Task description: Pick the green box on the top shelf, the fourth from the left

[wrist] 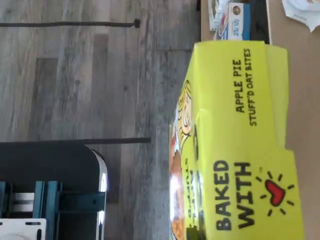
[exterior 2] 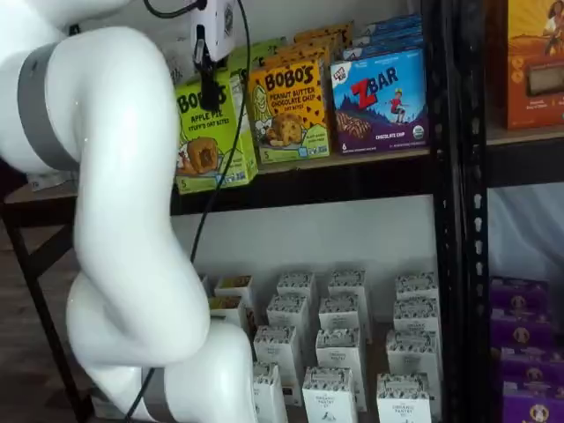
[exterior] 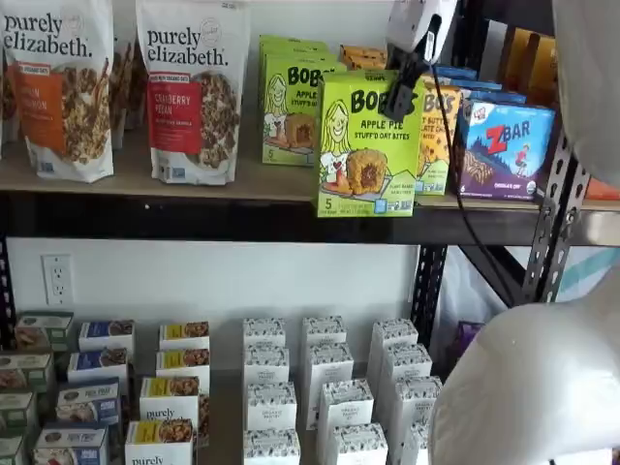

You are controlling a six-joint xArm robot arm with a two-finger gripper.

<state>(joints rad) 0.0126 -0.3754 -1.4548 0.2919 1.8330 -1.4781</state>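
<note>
Clenched on the lime-green Bobo's apple pie carton (exterior: 369,145), black gripper fingers (exterior: 401,85) are holding it at the tan wooden top shelf's (exterior: 262,184) front edge.

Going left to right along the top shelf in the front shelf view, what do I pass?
Orange granola bag → red granola bag → rear green Bobo's box → the green box in the tool → blue ZBar box.

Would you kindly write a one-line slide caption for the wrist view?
Wrist view: the green box sits right of centre, its "Apple Pie Stuff'd Oat Bites" side showing, above grey plank floor.
</note>
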